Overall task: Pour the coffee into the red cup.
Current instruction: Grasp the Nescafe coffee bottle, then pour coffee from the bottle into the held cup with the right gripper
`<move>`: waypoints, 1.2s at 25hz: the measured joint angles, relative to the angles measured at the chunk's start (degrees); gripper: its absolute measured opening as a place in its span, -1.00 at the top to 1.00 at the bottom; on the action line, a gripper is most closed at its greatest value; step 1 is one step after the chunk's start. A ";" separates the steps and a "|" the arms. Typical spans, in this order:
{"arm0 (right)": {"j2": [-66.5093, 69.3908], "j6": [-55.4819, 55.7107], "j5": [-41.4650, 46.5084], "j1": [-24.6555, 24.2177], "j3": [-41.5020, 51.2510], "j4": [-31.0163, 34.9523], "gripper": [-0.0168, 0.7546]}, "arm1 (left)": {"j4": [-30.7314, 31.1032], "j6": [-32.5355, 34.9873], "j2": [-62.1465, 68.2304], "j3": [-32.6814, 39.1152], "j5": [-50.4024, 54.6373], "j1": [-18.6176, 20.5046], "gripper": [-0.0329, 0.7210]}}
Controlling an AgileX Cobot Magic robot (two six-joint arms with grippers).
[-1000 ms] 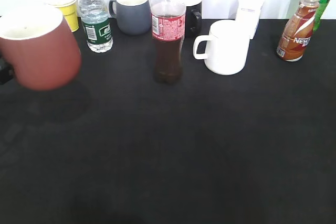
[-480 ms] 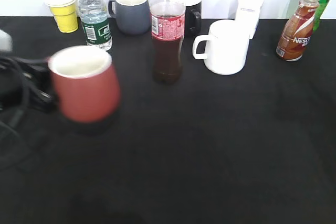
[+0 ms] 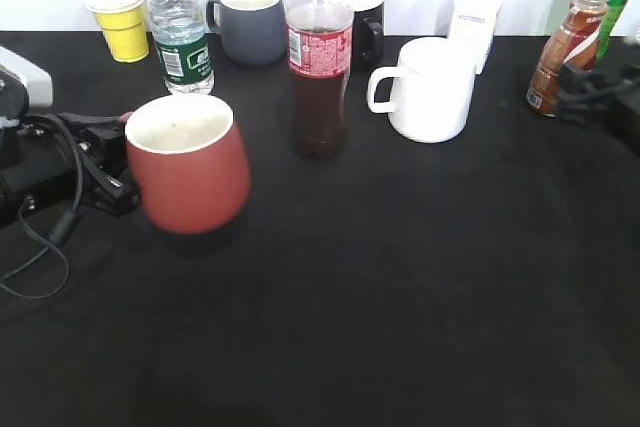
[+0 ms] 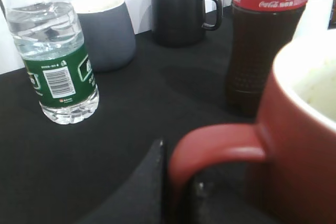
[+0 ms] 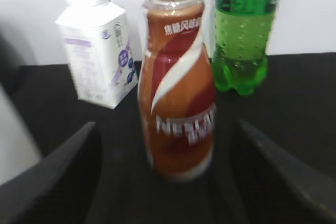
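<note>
The left pincer (image 3: pixel 118 162) grips the handle of the red cup (image 3: pixel 188 177), its dark fingers (image 4: pixel 152 182) closed around the loop in the left wrist view. The cup is held upright in the air toward the left edge of the black table (image 3: pixel 400 277), mouth up, apart from the cola bottle (image 3: pixel 320 67) that stands further back near the middle. The right pincer (image 3: pixel 585 87) is at the far right corner with its fingers (image 5: pixel 63 177) spread wide on either side of the brown coffee bottle (image 5: pixel 178 93), not touching it. That bottle stands upright, uncapped, near the far right corner, with a green soda bottle (image 5: pixel 244 30) and a white milk carton (image 5: pixel 100 45) just behind it along the far edge. A white mug (image 3: pixel 430 89) sits between the cola and the coffee bottle. A water bottle (image 4: pixel 55 61), a grey mug (image 4: pixel 102 32), a black mug (image 4: pixel 181 11) and a yellow paper cup (image 3: pixel 123 22) line the far edge toward the left corner.
</note>
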 joint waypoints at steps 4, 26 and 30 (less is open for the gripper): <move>7.17 0.00 0.00 0.00 -8.21 0.12 -0.74 | 0.00 0.00 0.00 0.00 -0.05 0.00 0.77; 3.74 -3.27 0.65 0.79 -9.73 -1.29 -0.42 | 0.06 0.13 0.00 0.00 -0.05 -0.04 0.76; -8.56 -3.27 9.08 7.80 -5.85 -6.86 -0.42 | 0.06 0.13 0.00 0.00 -0.05 -0.04 0.76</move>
